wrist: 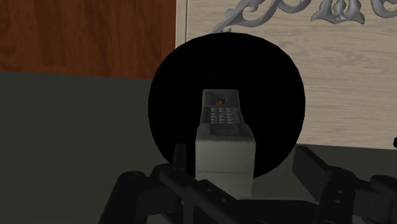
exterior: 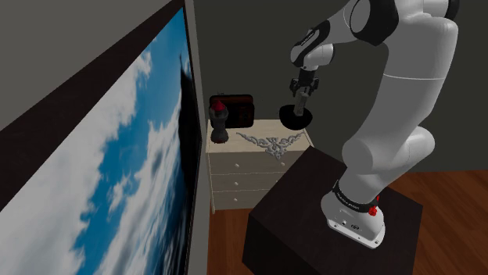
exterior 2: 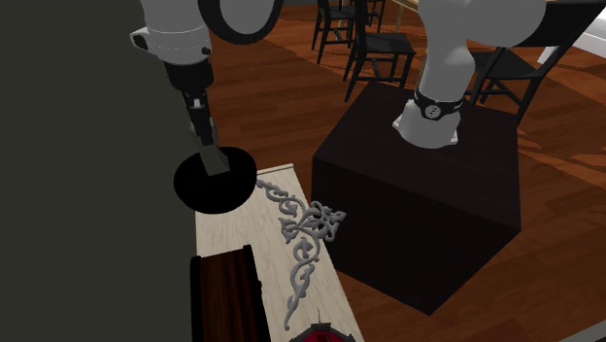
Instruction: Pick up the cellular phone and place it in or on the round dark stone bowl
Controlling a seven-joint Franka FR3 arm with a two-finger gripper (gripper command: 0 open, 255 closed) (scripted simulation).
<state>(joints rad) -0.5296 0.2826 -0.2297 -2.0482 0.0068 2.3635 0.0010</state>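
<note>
The cellular phone is a pale grey handset with a keypad and a small red light. It stands on end over the round black bowl, between the fingers of my gripper. The fingers are spread wider than the phone: one finger is close against it and the other stands apart. The bowl sits at the corner of the pale dresser top. My gripper hangs straight above the bowl. From the second exterior view the phone pokes out below the gripper onto the bowl.
A grey ornamental scroll lies on the dresser beside the bowl. A dark wooden box and a dark red-topped figurine stand at the dresser's far end. A large screen fills the shoulder view's left. My dark stand adjoins the dresser.
</note>
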